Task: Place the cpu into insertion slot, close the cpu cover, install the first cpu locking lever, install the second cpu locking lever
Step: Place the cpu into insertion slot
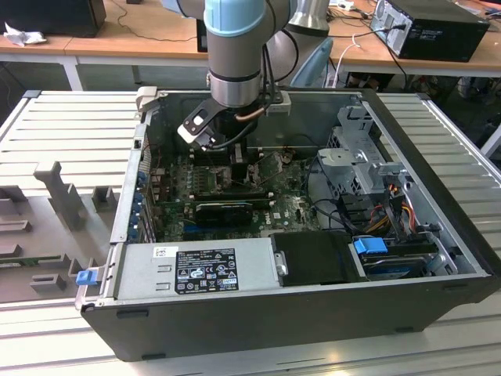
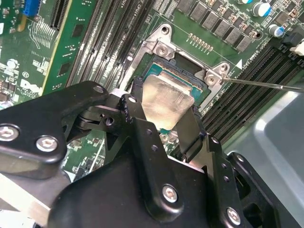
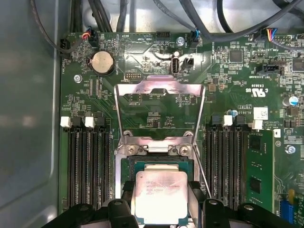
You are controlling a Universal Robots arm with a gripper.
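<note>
In both wrist views my gripper [image 3: 161, 192] [image 2: 164, 114] is shut on the cpu [image 3: 160, 197] [image 2: 167, 97], a silver square chip clamped by its two opposite edges between black fingers [image 3: 195, 192]. The chip is held over the insertion slot [image 3: 156, 164] [image 2: 164, 66], whose silver rim frames it; I cannot tell whether it rests inside. The cpu cover [image 3: 159, 90] stands swung open beyond the socket. A thin wire locking lever [image 3: 201, 166] [image 2: 266, 84] runs beside the socket. In the exterior view the gripper [image 1: 237, 160] reaches down into the computer case.
Black memory slots [image 3: 88, 161] flank the socket on both sides, with a green module [image 3: 260, 168] further out. Cables [image 3: 204, 23] cross the board's far edge beside the grey case wall [image 3: 28, 118]. A power supply [image 1: 203, 270] and drive cage [image 1: 368, 168] crowd the case.
</note>
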